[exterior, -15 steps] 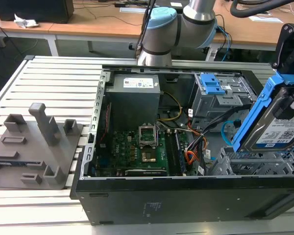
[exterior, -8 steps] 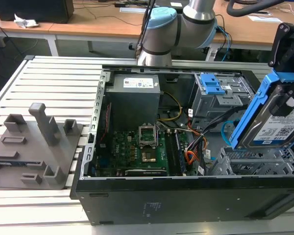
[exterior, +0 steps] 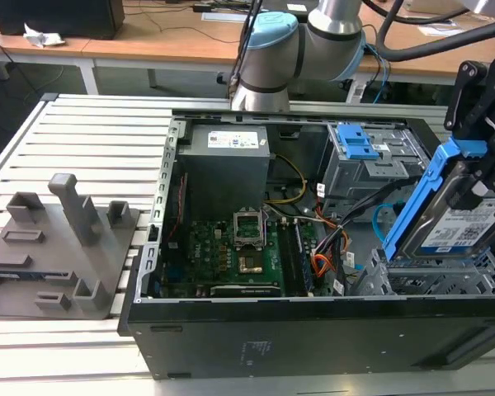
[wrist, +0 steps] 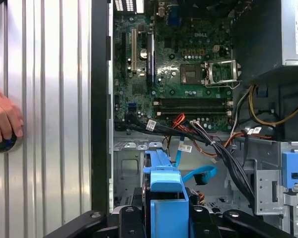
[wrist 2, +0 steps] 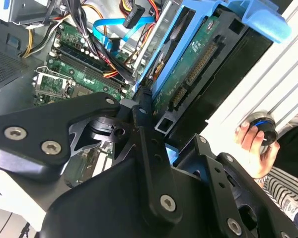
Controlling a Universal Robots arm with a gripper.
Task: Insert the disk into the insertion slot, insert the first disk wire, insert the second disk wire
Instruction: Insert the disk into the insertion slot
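Blue plastic frames the disk (exterior: 458, 219), and the gripper (exterior: 478, 165) has it pinched by its top end. In the first wrist view the black fingers (wrist: 201, 218) sit one on each side of the blue frame, tight against it.

The disk hangs tilted. Its high end is up by the gripper. Its low end is down at the insertion slot (exterior: 429, 280), the low grey metal cage with little holes at the exterior view's right end of the computer case (exterior: 256, 346). I cannot tell if the low end touches the cage. The disk is not in the slot yet.

Inside the open case lie a green board (exterior: 239, 247), a grey power box (exterior: 227, 165) and a taller cage with a blue latch (exterior: 371, 153). The second disk wire (wrist: 201, 173), light blue, curls loose between the board and the slot. The first disk wire (wrist: 178, 120), thin and red, loops over the board's edge among dark cables.

The case sits on a slatted metal table (exterior: 82, 140). A grey stand (exterior: 66, 239) sits beside it on the exterior view's left. A person's hand (wrist: 4, 116) rests on a dark round thing (wrist: 2, 144) on the table.
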